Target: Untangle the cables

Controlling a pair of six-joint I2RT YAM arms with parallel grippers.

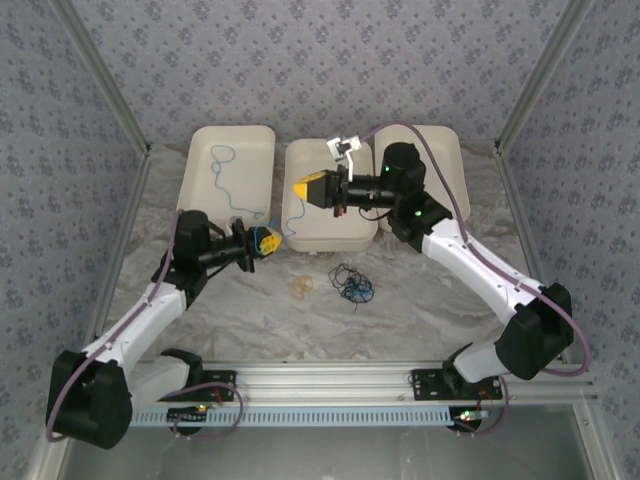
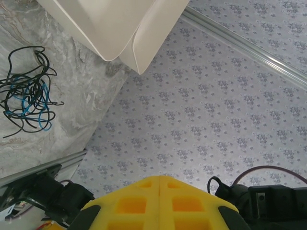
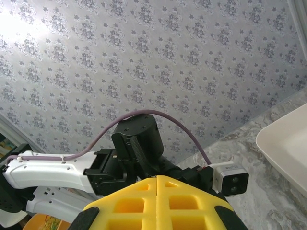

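A tangle of black and blue cables lies on the marble table in front of the trays, and it sits at the left edge of the left wrist view. One blue cable trails through the left tray, past my left gripper and on into the middle tray toward my right gripper. A small tan coil rests left of the tangle. My left gripper hovers at the left tray's near right corner, yellow fingers shut on the blue cable. My right gripper is shut on the same cable above the middle tray.
A third white tray stands at the back right, partly under the right arm. Patterned walls and metal posts close in the table on three sides. An aluminium rail runs along the near edge between the arm bases.
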